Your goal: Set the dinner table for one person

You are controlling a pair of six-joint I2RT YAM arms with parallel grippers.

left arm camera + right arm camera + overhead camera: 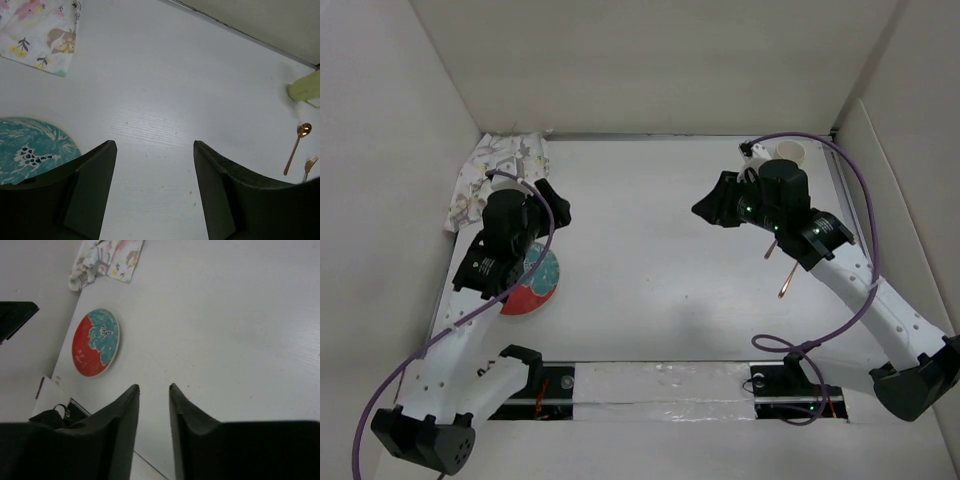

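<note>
The dinner table (650,230) is a plain white surface. A round plate (538,287), red and teal, lies at its left near my left arm, also seen in the left wrist view (30,150) and the right wrist view (96,342). A copper spoon (787,283) lies on the right, with a copper fork (310,165) next to the spoon (295,147). A pale cup (788,152) stands at the back right. My left gripper (558,208) hangs open and wide over bare table, empty (155,145). My right gripper (706,208) is open with a narrower gap, empty (154,387).
A white cloth mat (500,172) printed with small colourful figures lies crumpled in the back left corner. White walls enclose the table on the left, back and right. Purple cables loop along both arms. A taped strip (660,385) runs along the near edge.
</note>
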